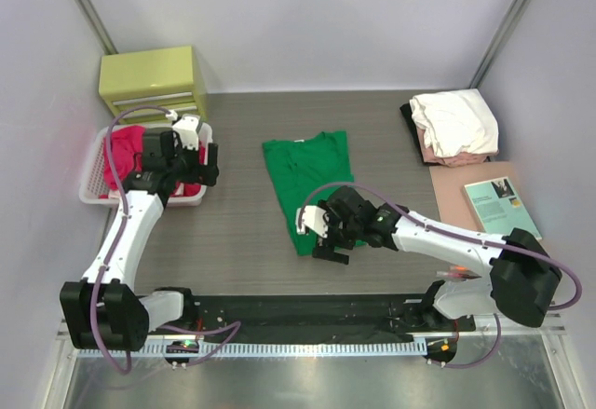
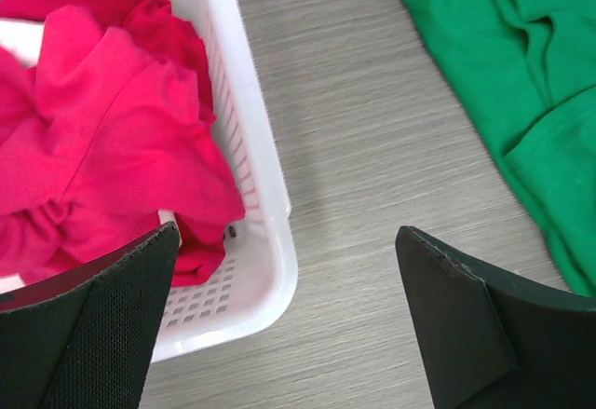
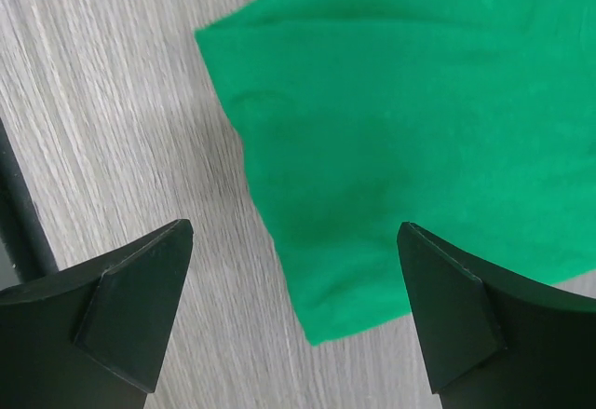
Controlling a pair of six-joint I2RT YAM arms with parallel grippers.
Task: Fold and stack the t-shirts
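Two arms are reaching over the worktop [image 1: 233,251], and only one is placed over the garment being folded. At the left, the left gripper [image 1: 209,160] is hovering above the right rim of the white slatted basket [image 1: 93,195]. Its fingers [image 2: 93,334] are spread wide and gripping nothing. The crumpled magenta t-shirts [image 1: 126,143] are lying in the basket, just below and to the left of that gripper.

In the centre, the green t-shirt [image 1: 307,171] is lying flat on the worktop, apart from the basket. Its long axis is running from the far neck end to the near hem, drifting slightly rightward toward the hem. The right gripper [image 1: 318,237] is hanging directly over that near hem. Its fingers [image 3: 130,297] are fully apart and empty, straddling a cloth edge close to a corner.

The right arm is therefore the nearer one. The coming fold is probably running along the long axis, hem toward neck.

At the far right, the folded stack is sitting well apart: white t-shirt [image 1: 456,120] on top, pale pink t-shirt [image 1: 449,158] and black t-shirt [image 1: 408,113] beneath.
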